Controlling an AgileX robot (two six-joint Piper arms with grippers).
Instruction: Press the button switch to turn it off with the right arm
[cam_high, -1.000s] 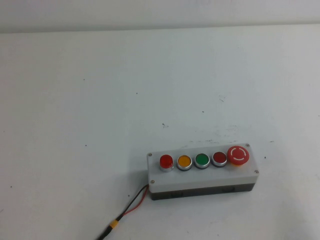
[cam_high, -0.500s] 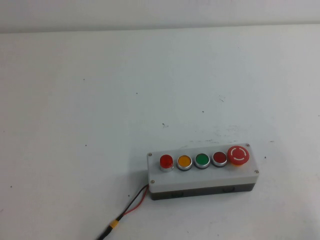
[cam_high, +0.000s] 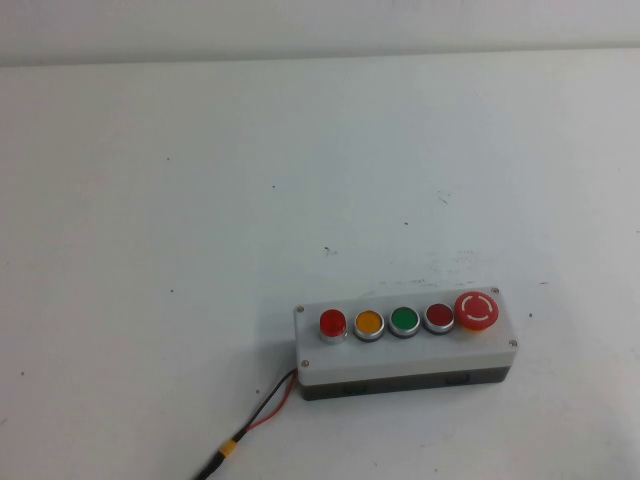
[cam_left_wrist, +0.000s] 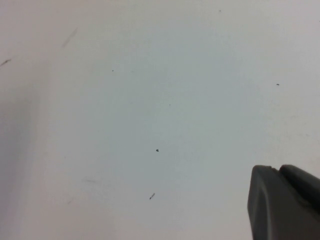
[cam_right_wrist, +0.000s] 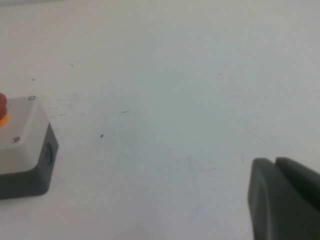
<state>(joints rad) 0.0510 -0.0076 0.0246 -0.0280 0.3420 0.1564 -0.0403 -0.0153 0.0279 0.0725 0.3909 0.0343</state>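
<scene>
The button switch (cam_high: 332, 323) is the small bright-red button with a silver ring at the left end of the white five-button box (cam_high: 405, 358), which sits at the front right of the table. Neither arm shows in the high view. In the right wrist view my right gripper (cam_right_wrist: 275, 161) hangs over bare table with its two dark fingers pressed together, well off from the box's end (cam_right_wrist: 25, 150); the button switch is out of that view. My left gripper (cam_left_wrist: 277, 169) is shut too, over bare table.
On the box, after the button switch, come a yellow button (cam_high: 369, 323), a green button (cam_high: 404, 320), a darker red flat button (cam_high: 438, 317) and a large red mushroom button (cam_high: 476, 309). Red and black wires (cam_high: 262, 415) run from the box's left end to the front edge.
</scene>
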